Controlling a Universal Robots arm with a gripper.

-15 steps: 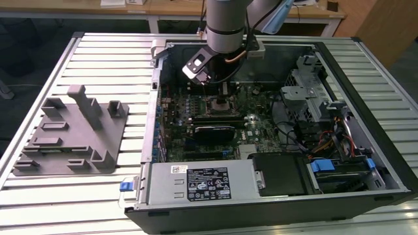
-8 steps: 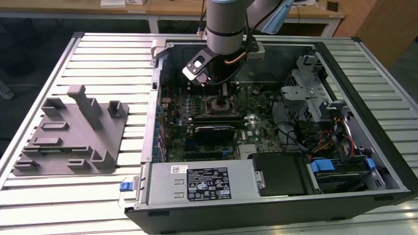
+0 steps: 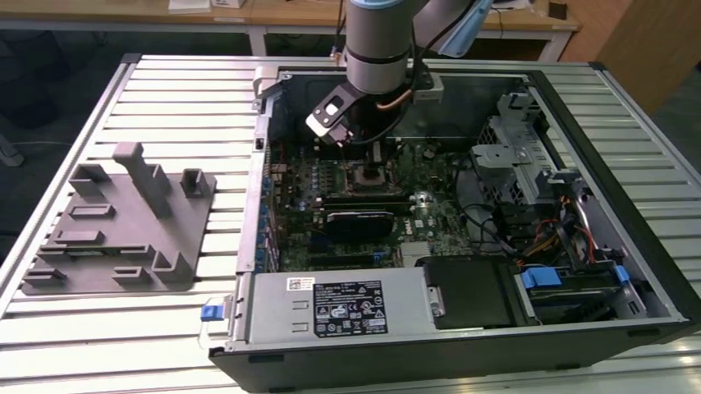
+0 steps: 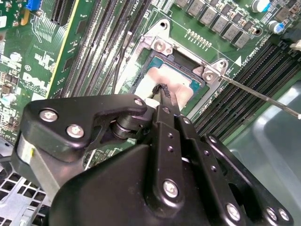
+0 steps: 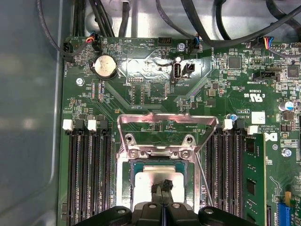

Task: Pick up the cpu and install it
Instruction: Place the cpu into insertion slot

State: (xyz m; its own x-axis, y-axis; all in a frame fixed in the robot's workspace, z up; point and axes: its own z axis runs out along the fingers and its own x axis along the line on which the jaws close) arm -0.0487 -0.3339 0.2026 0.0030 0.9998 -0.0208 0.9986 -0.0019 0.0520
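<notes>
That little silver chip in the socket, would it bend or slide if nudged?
Probably stiff: the cpu shows a flat metal top. Likely slippery, since that top looks smooth and shiny. It lies flat inside the socket, so tipping seems unlikely.

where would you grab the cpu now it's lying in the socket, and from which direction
Grip the cpu by two opposite edges, coming straight down from above. It lies flat in the socket, its broad metal top offers nothing to pinch, and the socket walls block a sideways approach. The load plate is swung open, and the end effector hangs right over the cpu.
</notes>
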